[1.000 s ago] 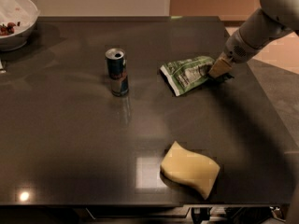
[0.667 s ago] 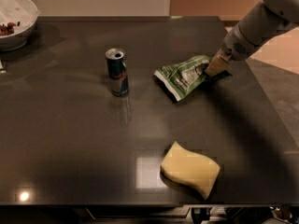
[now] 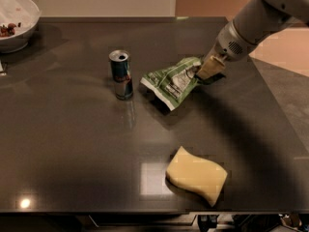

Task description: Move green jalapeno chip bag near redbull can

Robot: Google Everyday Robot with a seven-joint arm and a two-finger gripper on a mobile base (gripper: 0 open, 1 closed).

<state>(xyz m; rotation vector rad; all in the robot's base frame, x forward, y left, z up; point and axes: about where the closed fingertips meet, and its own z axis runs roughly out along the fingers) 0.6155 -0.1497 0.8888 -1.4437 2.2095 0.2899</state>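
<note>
The green jalapeno chip bag (image 3: 172,80) with its white printed panel hangs tilted just above the dark table, its left end close to the redbull can (image 3: 121,74). The can stands upright, blue and silver, left of centre. My gripper (image 3: 206,70) comes in from the upper right and is shut on the bag's right edge. A small gap separates the bag from the can.
A wavy yellow sponge (image 3: 197,175) lies near the front edge of the table (image 3: 67,144). A white bowl (image 3: 15,21) with some food sits at the back left corner. The table's right edge drops off beside my arm (image 3: 256,21).
My gripper has pulled the chip bag leftward toward the can. The gap between bag and can has shrunk. Can and sponge have not moved.
</note>
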